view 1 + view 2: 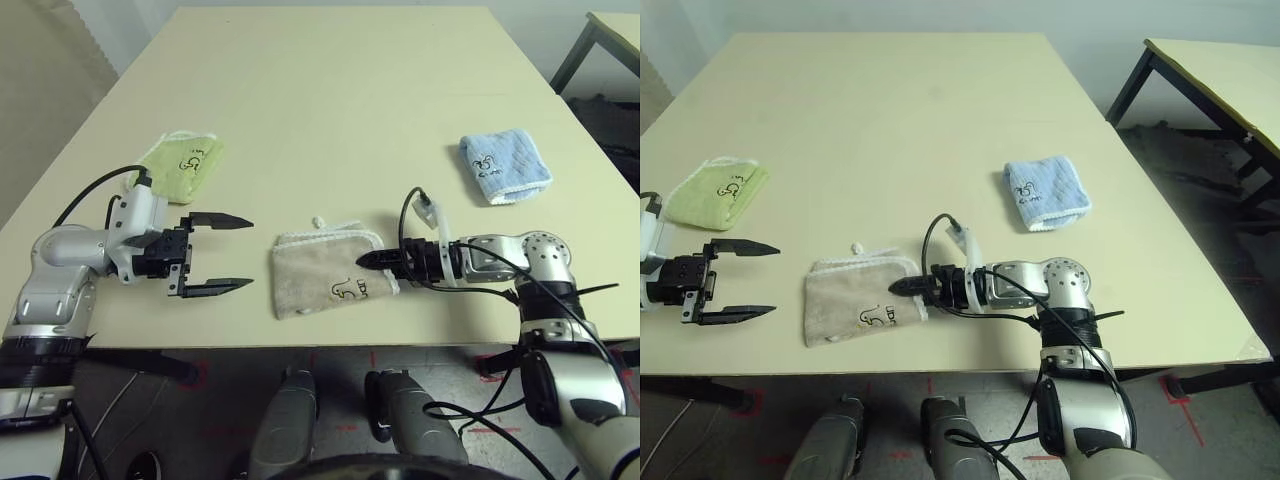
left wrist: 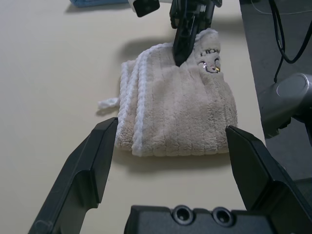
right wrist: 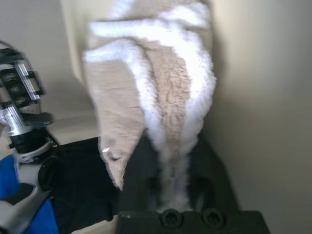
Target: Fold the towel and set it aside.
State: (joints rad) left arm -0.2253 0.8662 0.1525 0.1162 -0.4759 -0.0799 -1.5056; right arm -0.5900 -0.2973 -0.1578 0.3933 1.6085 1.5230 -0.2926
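Pinching the folded towel's right edge for the set-aside step.

The towel (image 1: 327, 276) lies folded at lower centre of the head view, near the table's (image 1: 330, 110) front edge; the right gripper (image 1: 366, 261) is clamped on its edging, the left gripper (image 1: 222, 254) hangs spread beside it. Next probably calls for lifting or dragging it aside without unfolding.

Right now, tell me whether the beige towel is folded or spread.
Folded: the beige towel lies as a compact stack, with doubled white edging along one side.

Three towels (image 1: 330, 278), one table (image 1: 330, 110), two tools (image 1: 225, 254).
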